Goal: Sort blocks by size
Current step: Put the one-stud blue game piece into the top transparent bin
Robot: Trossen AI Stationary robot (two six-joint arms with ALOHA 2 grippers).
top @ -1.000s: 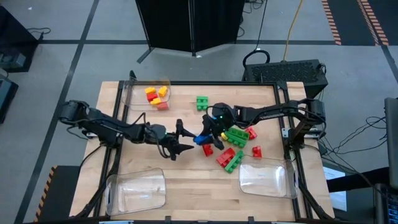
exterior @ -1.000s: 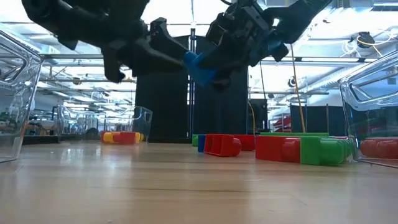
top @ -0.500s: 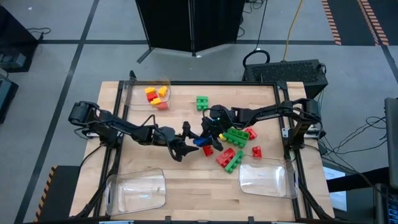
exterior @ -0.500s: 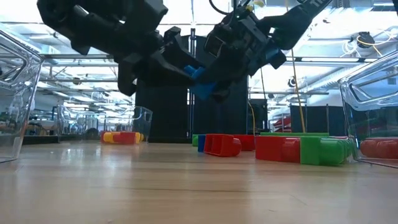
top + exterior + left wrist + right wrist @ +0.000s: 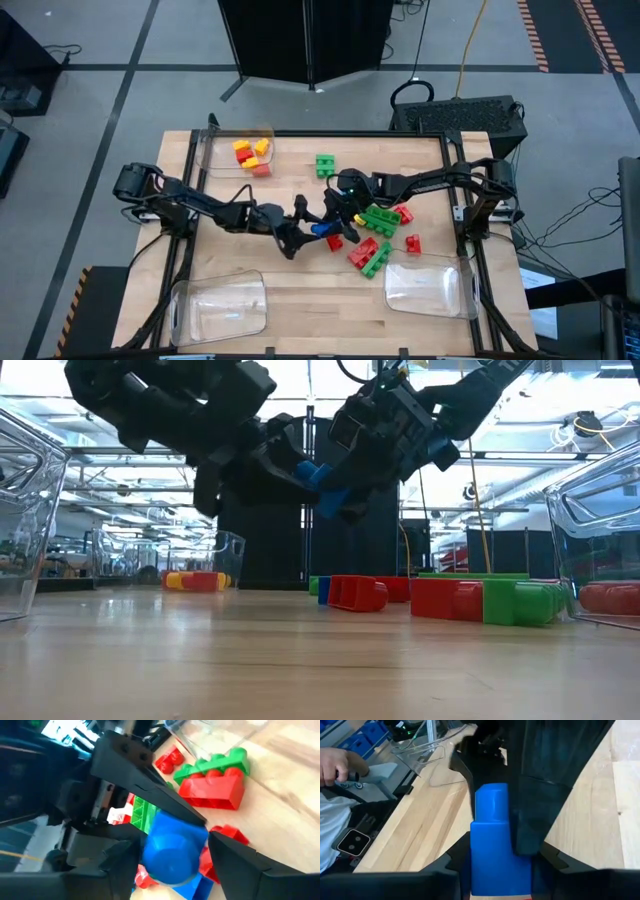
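Note:
My right gripper (image 5: 335, 226) is shut on a blue brick (image 5: 322, 228), held well above the table's middle; the brick also shows in the low view (image 5: 318, 478). My left gripper (image 5: 306, 222) is open and comes in from the table's left. Its two fingers stand on either side of the brick's studded free end (image 5: 172, 852). Red and green bricks (image 5: 372, 238) lie on the table to the right of both grippers. A green brick (image 5: 325, 165) lies farther back. My right gripper pinches the blue brick's two sides (image 5: 495, 865) between its two fingers, at the end away from the stud. The brick sticks out past the fingertips toward the left arm, lifted clear of the table. My left gripper: whether its fingers (image 5: 235, 862) touch the brick, I cannot tell.
A clear tray (image 5: 238, 150) at the far left holds yellow, red and orange bricks. Two more clear trays stand at the near left (image 5: 220, 305) and near right (image 5: 425, 285). A person's hand (image 5: 335, 765) shows beyond the table in the right wrist view.
My left gripper has gone toward the table's right, to the blue brick held by my right gripper. Its fingers now stand around the brick's free end. The brick stays lifted in the right gripper.

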